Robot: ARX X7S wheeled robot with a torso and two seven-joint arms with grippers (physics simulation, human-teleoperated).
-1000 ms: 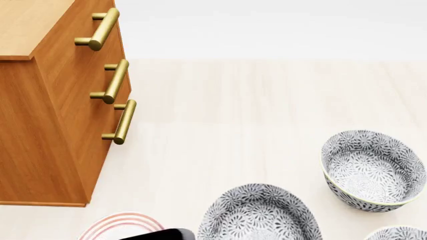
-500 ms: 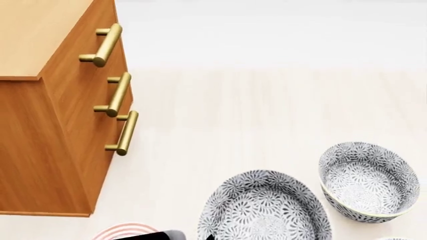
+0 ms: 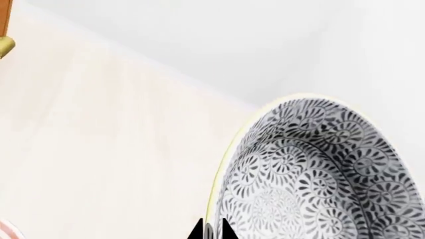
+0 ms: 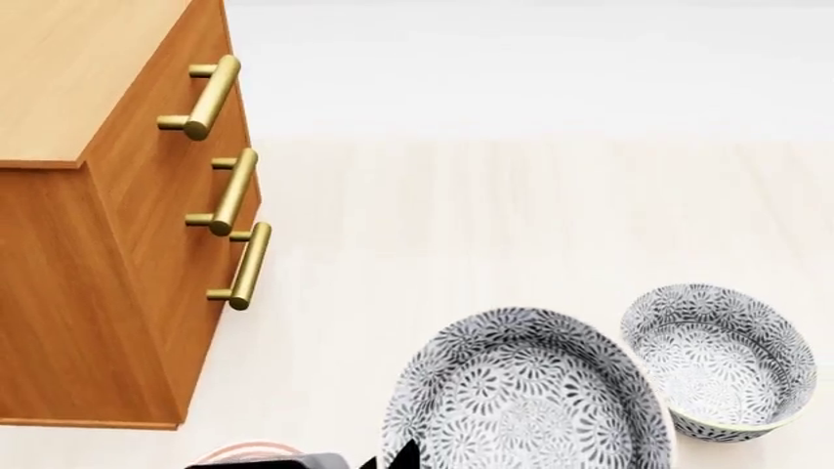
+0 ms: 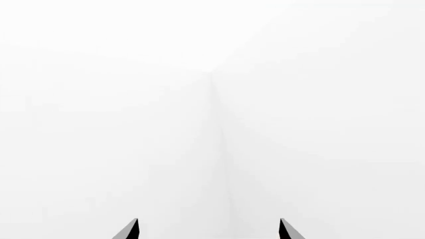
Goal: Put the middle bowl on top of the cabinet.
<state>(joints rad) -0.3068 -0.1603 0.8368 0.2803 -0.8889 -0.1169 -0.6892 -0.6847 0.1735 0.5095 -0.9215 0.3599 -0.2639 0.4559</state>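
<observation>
Head view — left gripper [image 4: 397, 457] pinching middle bowl [image 4: 528, 401] rim.

— What is the supporting surface?
— A pale, light-wood table [image 4: 495, 215], with faint grain running away from the robot. Its far edge meets a plain white background.

— Which items stand directly on it?
— The cabinet [image 4: 78, 293] stands at the left, its orange-brown side and three brass handles [image 4: 215, 191] facing the open surface. A patterned bowl [image 4: 717, 366] rests upright at the right, near the closer edge of the view. A plate with red rings [image 4: 241, 451] lies flat in front of the cabinet, mostly cut off by the frame.

— Is the larger-looking bowl [image 4: 528, 401] resting on the surface?
— The views do not settle that.
</observation>
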